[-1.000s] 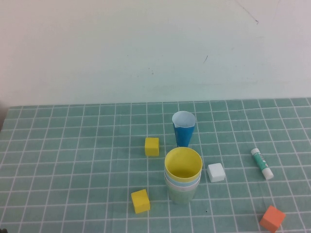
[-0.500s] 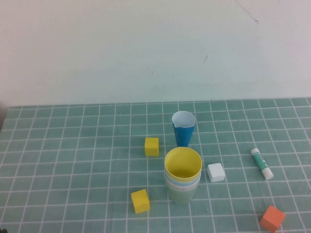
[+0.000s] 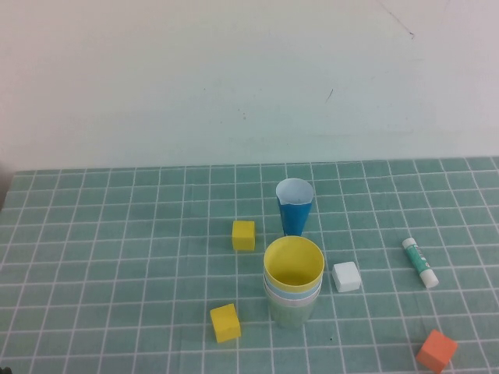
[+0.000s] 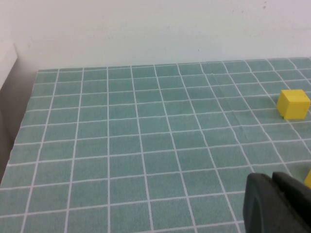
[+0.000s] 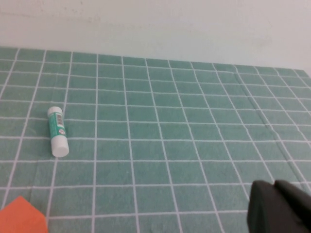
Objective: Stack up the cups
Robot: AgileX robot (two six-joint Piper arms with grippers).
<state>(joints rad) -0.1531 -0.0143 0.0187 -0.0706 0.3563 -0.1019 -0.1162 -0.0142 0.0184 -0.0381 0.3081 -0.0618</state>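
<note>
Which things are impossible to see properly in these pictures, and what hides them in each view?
- Cup stack, high view: the yellow cup on top covers the lower cups; only rims and a pale green wall show, no pink.
- Glue stick, high and right wrist views: label too small to read.
- Left gripper, shut, left wrist view: cut off by the picture edge; absent from the high view.
- Right gripper, shut, right wrist view: likewise cut off.

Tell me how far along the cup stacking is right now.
It looks finished: the cups sit nested in one stack, yellow on top, light blue and pale green rims below. Nothing is in hand: the left hand and right hand are shut, empty and pulled back. Only the dark blue cone cup stands apart.
</note>
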